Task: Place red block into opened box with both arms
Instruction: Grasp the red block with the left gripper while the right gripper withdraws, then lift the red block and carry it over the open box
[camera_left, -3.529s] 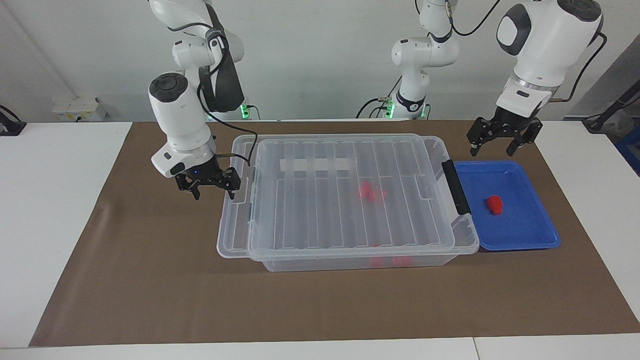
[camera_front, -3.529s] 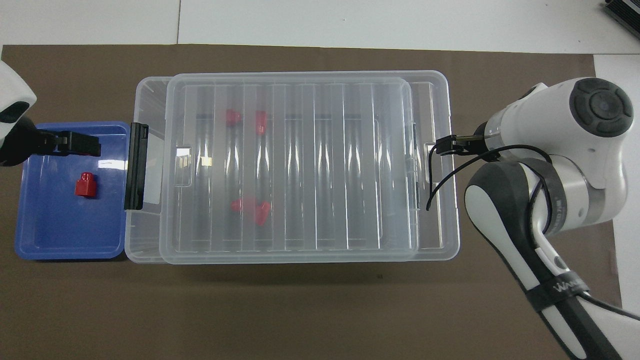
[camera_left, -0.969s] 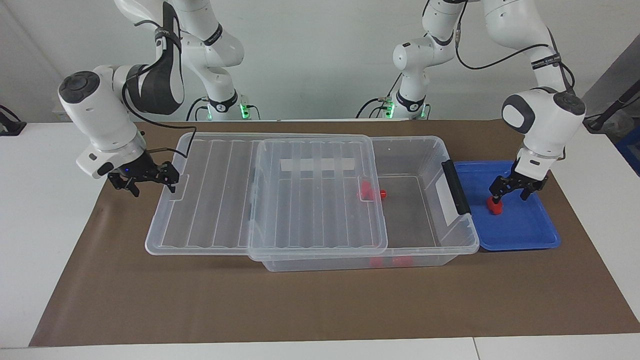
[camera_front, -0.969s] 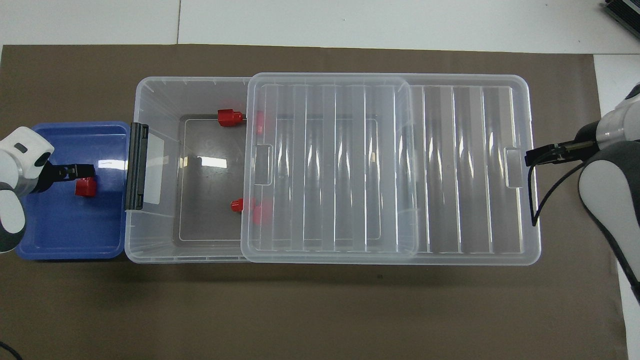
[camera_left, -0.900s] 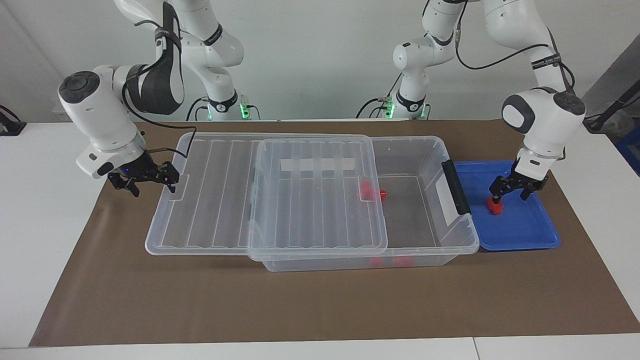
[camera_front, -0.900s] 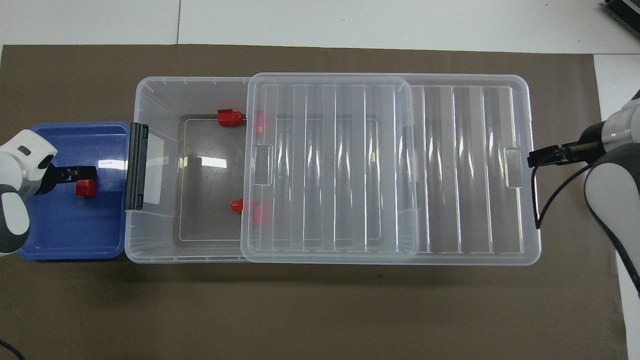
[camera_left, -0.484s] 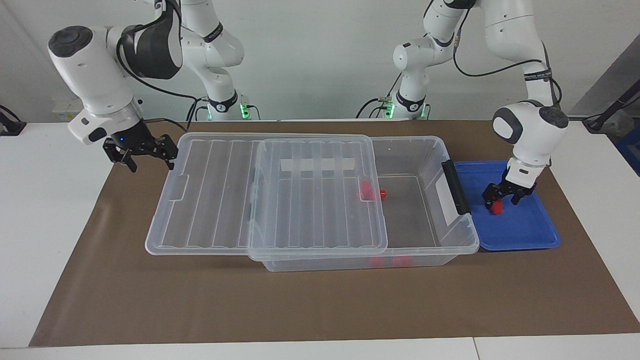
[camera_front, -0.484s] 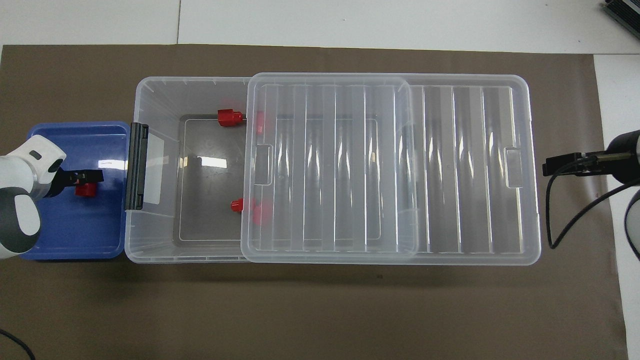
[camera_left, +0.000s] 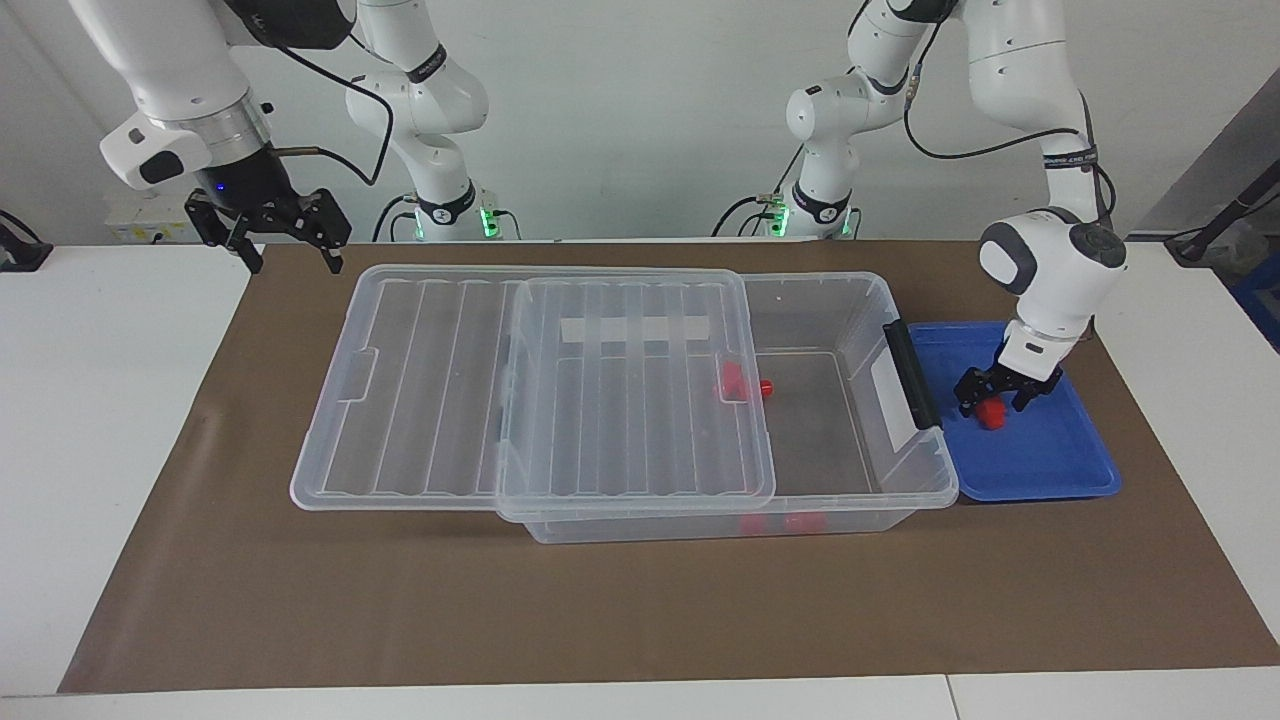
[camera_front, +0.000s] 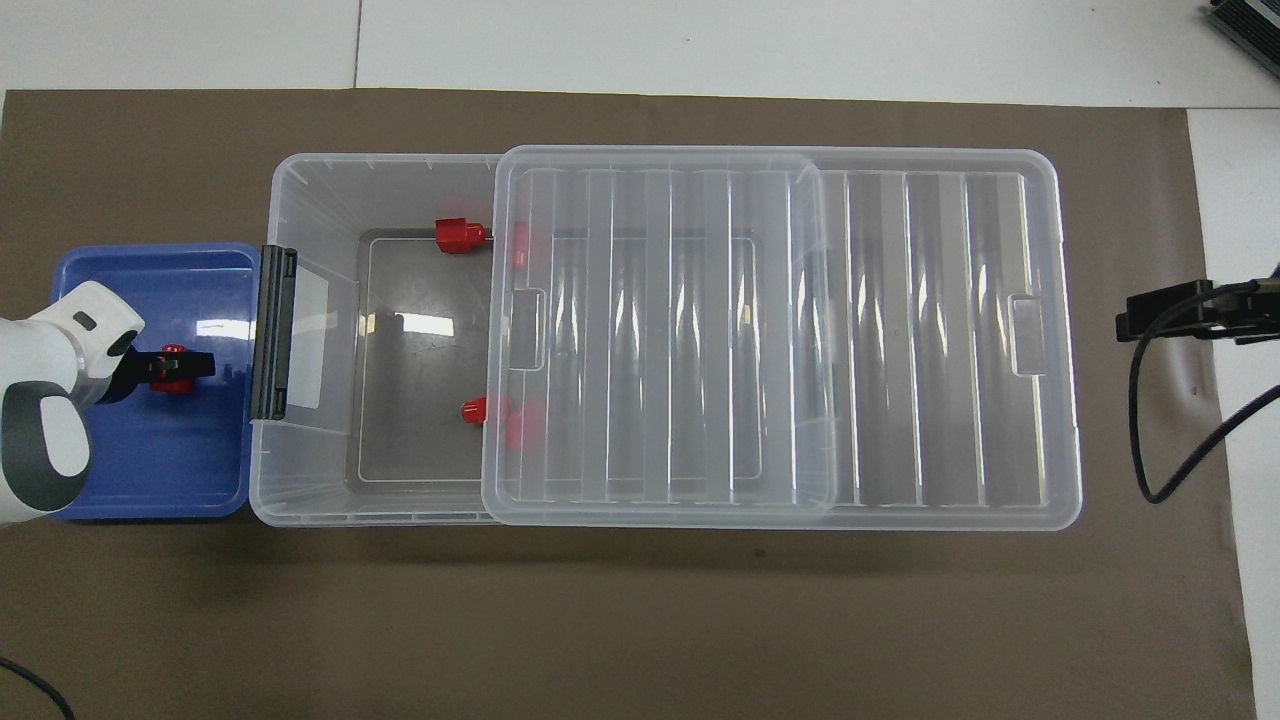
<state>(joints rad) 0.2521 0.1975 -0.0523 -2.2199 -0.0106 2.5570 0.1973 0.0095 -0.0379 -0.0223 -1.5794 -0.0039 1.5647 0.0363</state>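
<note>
White wall at the back; white table (camera_left: 120, 420) under a brown mat (camera_left: 640, 610); clear box (camera_left: 850, 300) half uncovered, lid (camera_left: 420, 390) slid toward the raised right gripper (camera_left: 268, 232), fingers apart; blue tray (camera_left: 1050, 470) under the left gripper (camera_left: 995, 398), fingers spread, straddling the red block (camera_left: 991, 414).

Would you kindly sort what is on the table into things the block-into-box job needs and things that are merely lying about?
Needed:
- red block, in the blue tray
- box, partly uncovered
- lid, slid toward the right arm's end
- left gripper, open around the block
- right gripper, open, raised

Lying about:
- other red pieces inside the box
- brown mat
</note>
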